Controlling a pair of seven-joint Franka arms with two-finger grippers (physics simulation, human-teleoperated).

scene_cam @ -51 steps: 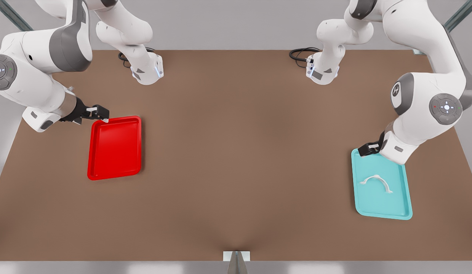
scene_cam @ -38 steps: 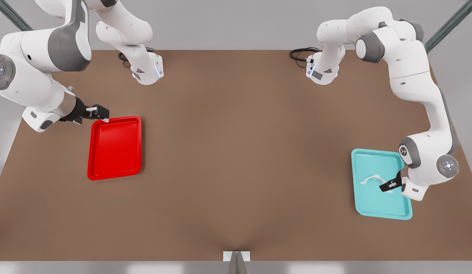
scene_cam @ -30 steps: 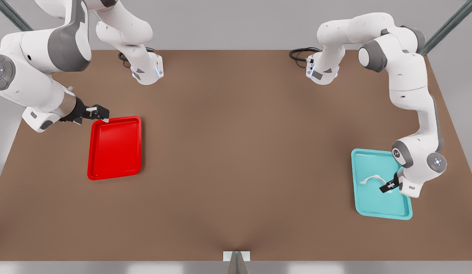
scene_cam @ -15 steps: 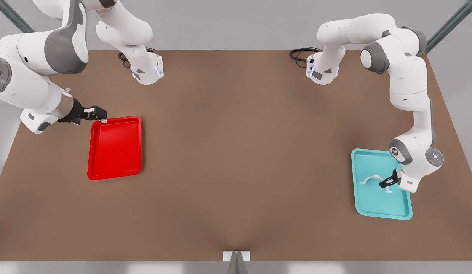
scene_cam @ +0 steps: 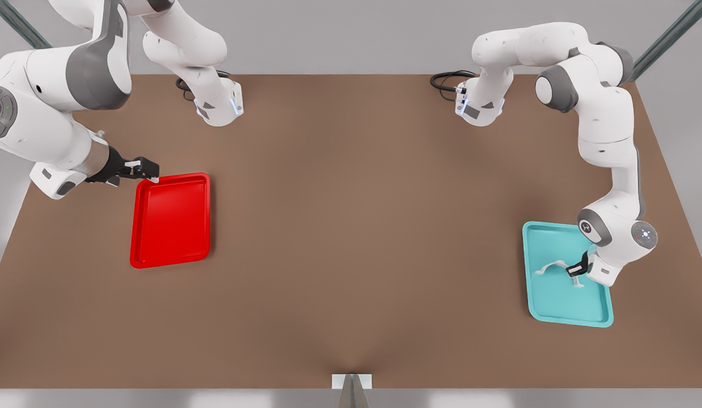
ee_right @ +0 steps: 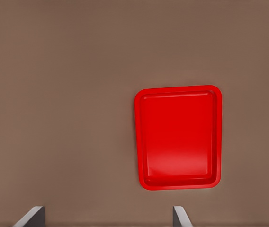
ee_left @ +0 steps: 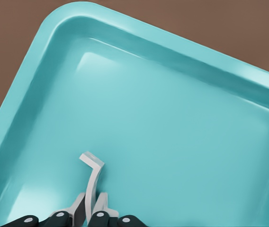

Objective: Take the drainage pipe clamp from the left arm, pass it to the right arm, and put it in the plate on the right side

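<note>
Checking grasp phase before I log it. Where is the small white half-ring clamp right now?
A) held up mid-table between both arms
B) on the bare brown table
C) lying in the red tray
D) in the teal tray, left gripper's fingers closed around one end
D: the small white half-ring clamp sits in the teal rectangular tray, with the left gripper pinching its near end.

Left gripper point(scene_cam: 575, 271): low at table's front-view right side, fingers point(ee_left: 99, 206) closed together on a thin strap | Right gripper point(scene_cam: 148, 169): raised near table's front-view left edge, fingers point(ee_right: 180, 216) spread wide, waiting
</note>
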